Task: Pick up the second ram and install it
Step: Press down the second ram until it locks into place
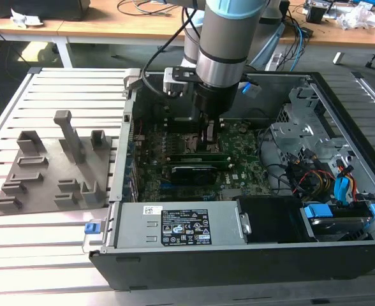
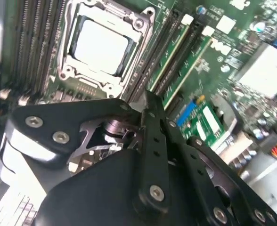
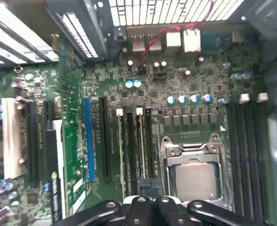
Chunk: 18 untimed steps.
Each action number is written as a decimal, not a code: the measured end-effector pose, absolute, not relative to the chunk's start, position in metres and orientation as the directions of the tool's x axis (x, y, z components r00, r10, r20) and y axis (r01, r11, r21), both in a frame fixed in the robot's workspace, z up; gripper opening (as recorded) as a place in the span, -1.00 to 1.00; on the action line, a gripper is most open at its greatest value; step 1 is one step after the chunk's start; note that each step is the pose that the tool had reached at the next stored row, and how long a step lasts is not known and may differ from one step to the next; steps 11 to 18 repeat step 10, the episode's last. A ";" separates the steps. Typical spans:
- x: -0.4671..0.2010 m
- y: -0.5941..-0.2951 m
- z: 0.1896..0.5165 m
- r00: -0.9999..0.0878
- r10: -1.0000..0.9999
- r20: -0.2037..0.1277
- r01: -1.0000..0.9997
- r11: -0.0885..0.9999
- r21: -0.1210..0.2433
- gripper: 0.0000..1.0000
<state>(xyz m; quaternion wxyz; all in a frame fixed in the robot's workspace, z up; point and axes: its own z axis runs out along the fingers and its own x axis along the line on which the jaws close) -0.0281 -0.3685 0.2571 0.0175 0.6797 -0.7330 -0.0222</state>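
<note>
Pressing the second ram [image 3: 141, 146] into its slot, jaws together.

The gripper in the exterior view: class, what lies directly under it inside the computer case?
Under the gripper lie the motherboard's memory slots beside the CPU socket, with green RAM sticks seated there. The gripper itself covers the slot ends beneath it.

Green motherboard [image 3: 185, 94] with a blue slot [image 3: 87, 141], silver CPU socket [image 3: 195, 176], grey fixture tray [image 1: 53, 169].
</note>
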 end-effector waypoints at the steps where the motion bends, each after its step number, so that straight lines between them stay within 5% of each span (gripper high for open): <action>1: -0.028 -0.369 0.262 -0.075 -0.997 -0.004 -0.996 0.075 0.056 -0.79; 18: -0.028 -0.369 0.268 -0.075 -0.997 -0.004 -0.996 0.075 0.056 -0.79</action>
